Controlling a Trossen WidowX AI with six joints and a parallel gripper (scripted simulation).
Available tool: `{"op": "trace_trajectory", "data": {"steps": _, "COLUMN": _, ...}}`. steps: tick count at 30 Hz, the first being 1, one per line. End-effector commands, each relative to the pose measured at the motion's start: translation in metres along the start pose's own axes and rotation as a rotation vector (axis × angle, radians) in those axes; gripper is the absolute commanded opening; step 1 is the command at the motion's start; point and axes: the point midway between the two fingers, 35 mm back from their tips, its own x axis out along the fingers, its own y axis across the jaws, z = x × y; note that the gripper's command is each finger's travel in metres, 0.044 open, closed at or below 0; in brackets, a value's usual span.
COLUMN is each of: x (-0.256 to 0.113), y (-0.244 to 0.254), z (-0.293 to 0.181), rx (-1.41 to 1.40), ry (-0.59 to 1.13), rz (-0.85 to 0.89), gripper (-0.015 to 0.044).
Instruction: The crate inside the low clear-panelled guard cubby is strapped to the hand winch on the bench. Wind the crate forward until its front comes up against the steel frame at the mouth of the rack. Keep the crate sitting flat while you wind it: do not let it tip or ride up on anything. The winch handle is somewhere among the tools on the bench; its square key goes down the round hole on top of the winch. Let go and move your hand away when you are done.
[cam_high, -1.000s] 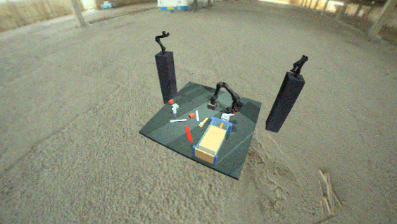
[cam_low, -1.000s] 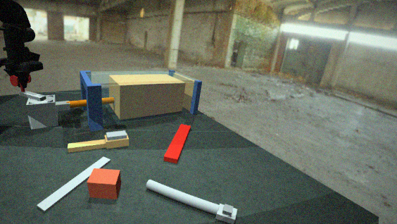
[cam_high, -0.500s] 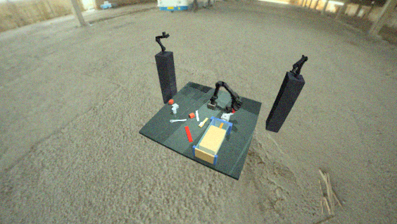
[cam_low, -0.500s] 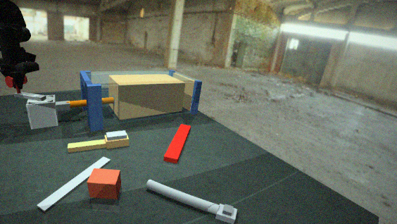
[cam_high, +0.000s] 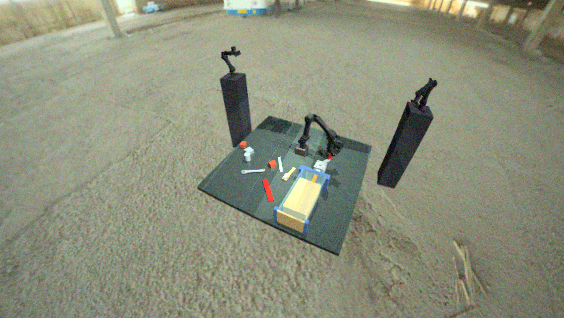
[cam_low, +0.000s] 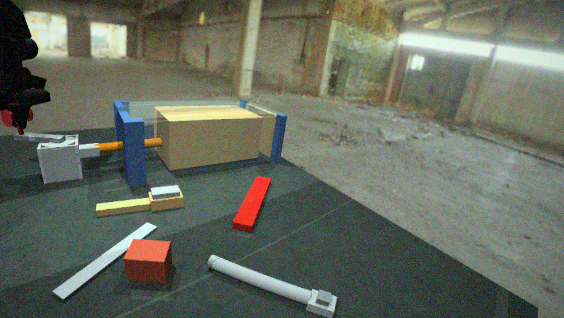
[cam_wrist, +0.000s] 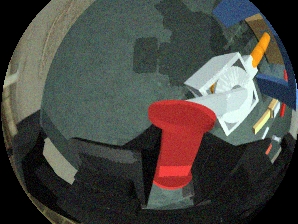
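My gripper (cam_high: 330, 153) (cam_low: 20, 121) (cam_wrist: 173, 124) is shut on the red knob (cam_wrist: 181, 142) of the winch handle. The handle's pale arm (cam_low: 44, 137) (cam_wrist: 212, 103) reaches from the knob across the top of the white winch (cam_high: 320, 165) (cam_low: 61, 162) (cam_wrist: 212, 71); its key end is hidden. An orange strap (cam_low: 111, 146) (cam_wrist: 260, 50) runs from the winch through the blue frame (cam_low: 135, 157) (cam_high: 327, 183) to the crate (cam_high: 303, 194) (cam_low: 215, 142). The crate sits flat inside the clear-panelled cubby. A gap shows between its winch-side face and the blue frame.
A yellow tool with a pale block (cam_high: 289, 174) (cam_low: 123, 206), a white strip (cam_low: 105, 261), an orange-red block (cam_low: 148, 262), a red bar (cam_high: 268, 190) (cam_low: 252, 204) and a grey wrench-like tool (cam_high: 253, 171) (cam_low: 265, 282) lie beside the cubby. White pieces (cam_high: 248, 156) stand farther left.
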Motion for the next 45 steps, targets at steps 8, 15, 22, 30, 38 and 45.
{"op": "trace_trajectory", "data": {"steps": 8, "x": 0.002, "y": -0.011, "z": -0.023, "rx": 0.001, "ry": 0.038, "rz": -0.011, "gripper": 0.0}}
{"op": "trace_trajectory", "data": {"steps": 15, "x": 0.002, "y": -0.016, "z": -0.031, "rx": 0.001, "ry": 0.038, "rz": -0.012, "gripper": 0.0}}
{"op": "trace_trajectory", "data": {"steps": 22, "x": 0.002, "y": -0.022, "z": -0.037, "rx": 0.001, "ry": 0.039, "rz": -0.012, "gripper": 0.0}}
{"op": "trace_trajectory", "data": {"steps": 30, "x": 0.002, "y": -0.03, "z": -0.044, "rx": 0.001, "ry": 0.039, "rz": -0.013, "gripper": 0.0}}
{"op": "trace_trajectory", "data": {"steps": 38, "x": 0.001, "y": -0.038, "z": -0.05, "rx": 0.001, "ry": 0.04, "rz": -0.014, "gripper": 0.0}}
{"op": "trace_trajectory", "data": {"steps": 45, "x": 0.001, "y": -0.057, "z": -0.06, "rx": 0.001, "ry": 0.041, "rz": -0.016, "gripper": 0.0}}
